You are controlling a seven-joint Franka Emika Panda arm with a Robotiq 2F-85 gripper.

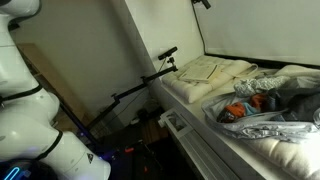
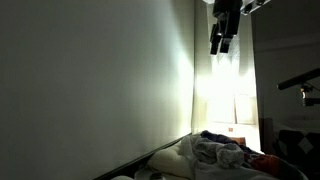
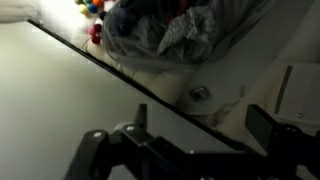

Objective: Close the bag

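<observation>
The cream cushion (image 1: 205,68) lies left, the bag (image 1: 270,104) right of it, apparently open over orange items (image 1: 244,88). The gripper (image 2: 220,45) hangs high above, fingers spread, empty. Approach step, I judge: next, descend onto the bag's loose rim.

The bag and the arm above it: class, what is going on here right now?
The robot's gripper hangs high above the bag, jaws open and holding nothing. The crinkled grey plastic bag lies slumped on a white surface. Its mouth looks open, with orange and red items showing. A cream cushion lies beside it. The bag is not yet closed.
</observation>
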